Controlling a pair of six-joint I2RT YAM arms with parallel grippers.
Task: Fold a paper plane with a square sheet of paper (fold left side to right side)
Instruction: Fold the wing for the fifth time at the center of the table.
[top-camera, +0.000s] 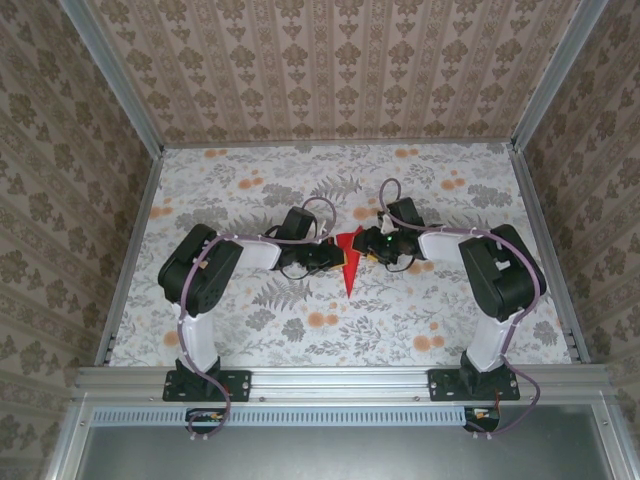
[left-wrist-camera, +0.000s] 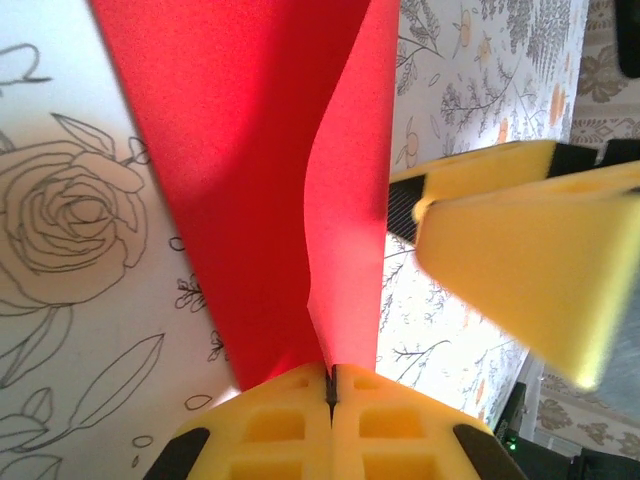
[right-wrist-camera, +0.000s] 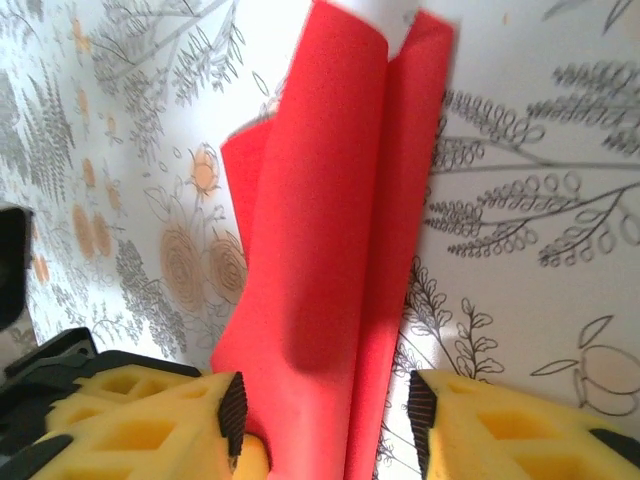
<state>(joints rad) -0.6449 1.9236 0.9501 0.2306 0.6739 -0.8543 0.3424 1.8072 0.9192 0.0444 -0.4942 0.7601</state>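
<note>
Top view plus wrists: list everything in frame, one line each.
paper: 1, red, table centre, folded, tapering to a point toward the near edge
table: 1, white with grey leaves and orange flowers, under the paper
walls: 3, beige patterned, left, back and right of the table
frame: 1, silver metal, around the table, arm bases on its near rail
left arm: 1, black and white, reaching in to the paper
right arm: 1, black and white, reaching in to the paper
left gripper: 1, yellow fingers, shut on paper
right gripper: 1, yellow fingers, open, straddling the paper
</note>
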